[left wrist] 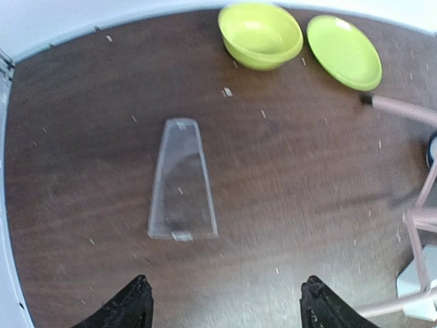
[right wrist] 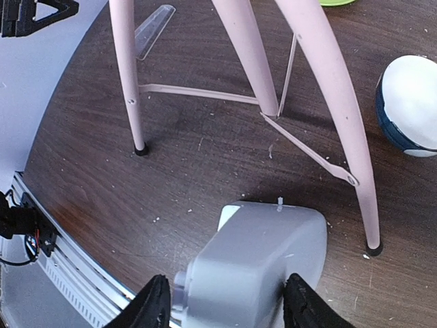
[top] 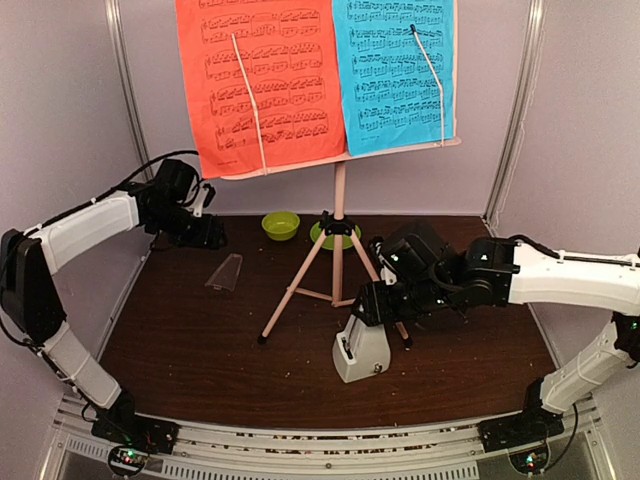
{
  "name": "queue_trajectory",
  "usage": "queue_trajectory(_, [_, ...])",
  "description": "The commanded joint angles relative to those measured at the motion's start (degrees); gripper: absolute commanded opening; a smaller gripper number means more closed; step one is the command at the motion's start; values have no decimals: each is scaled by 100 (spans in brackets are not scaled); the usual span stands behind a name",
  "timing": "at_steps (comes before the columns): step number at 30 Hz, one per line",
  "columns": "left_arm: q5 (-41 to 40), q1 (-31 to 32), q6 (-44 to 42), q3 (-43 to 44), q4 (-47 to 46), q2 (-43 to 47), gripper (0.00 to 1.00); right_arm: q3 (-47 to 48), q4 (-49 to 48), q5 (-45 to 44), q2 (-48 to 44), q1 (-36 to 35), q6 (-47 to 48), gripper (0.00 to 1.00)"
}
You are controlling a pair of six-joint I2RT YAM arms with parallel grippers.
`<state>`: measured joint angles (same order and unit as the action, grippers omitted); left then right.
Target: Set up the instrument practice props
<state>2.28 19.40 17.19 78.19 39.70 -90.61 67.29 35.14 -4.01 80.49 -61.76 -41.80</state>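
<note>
The pale pink music stand (top: 338,200) is upright on its tripod at mid table, its legs (right wrist: 246,48) filling the right wrist view. A red music sheet (top: 260,80) and a blue music sheet (top: 395,70) rest side by side on its desk. In front of the tripod, the grey-white metronome (top: 360,352) stands on the table. My right gripper (top: 373,305) reaches down over the metronome (right wrist: 259,263), and the right gripper (right wrist: 225,304) has a finger against each of its sides. At the left, my left gripper (top: 205,235) hangs open above the table; the left gripper (left wrist: 225,304) holds nothing.
A clear tapered cover (left wrist: 182,181) lies flat on the dark table below the left gripper; the cover (top: 226,272) is left of the tripod. A green bowl (left wrist: 260,34) and green plate (left wrist: 343,51) sit at the back. A white bowl with a dark base (right wrist: 408,106) stands right of the tripod.
</note>
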Motion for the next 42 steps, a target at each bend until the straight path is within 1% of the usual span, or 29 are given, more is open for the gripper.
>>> queue_trajectory(1, [-203, 291, 210, -669, -225, 659, 77, -118, 128, -107, 126, -76, 216, 54])
queue_trajectory(5, [-172, 357, 274, -1191, -408, 1133, 76, -181, 108, -203, 130, -133, 291, 50])
queue_trajectory(7, [-171, 362, 227, -1350, -442, 1253, 76, -187, 57, -310, 185, -135, 312, 49])
queue_trajectory(10, [-109, 364, 131, -1304, -309, 1314, 76, 100, 226, -294, 403, -145, 295, 55])
queue_trajectory(11, [-119, 365, 125, -1316, -322, 1346, 77, 154, 208, -279, 479, -152, 307, 55])
queue_trajectory(14, [-124, 367, 156, -1355, -319, 1444, 76, 334, 289, -232, 643, -181, 338, 51])
queue_trajectory(16, [-83, 378, 179, -1415, -365, 1560, 76, 351, 213, -213, 618, -220, 371, 45])
queue_trajectory(19, [-52, 374, 133, -1500, -410, 1762, 75, 384, 57, -137, 547, -221, 618, 41])
queue_trajectory(22, [36, 374, 7, -1637, -480, 1960, 75, 378, -221, 109, 470, -220, 1200, 39])
queue_trajectory(24, [91, 384, -75, -1789, -547, 2090, 75, 400, -376, 322, 439, -214, 1751, 37])
queue_trajectory(29, [275, 384, -154, -2132, -647, 2404, 75, 618, -388, 751, 402, -219, 2992, 33])
queue_trajectory(32, [468, 403, -156, -2353, -836, 2661, 74, 891, -215, 902, 483, -217, 3804, 31])
queue_trajectory(36, [490, 422, -107, -2627, -965, 2906, 73, 1348, 77, 1055, 709, -215, 4782, 31])
queue_trajectory(42, [466, 429, -51, -2896, -952, 3179, 72, 2074, 589, 989, 1051, -214, 5862, 29])
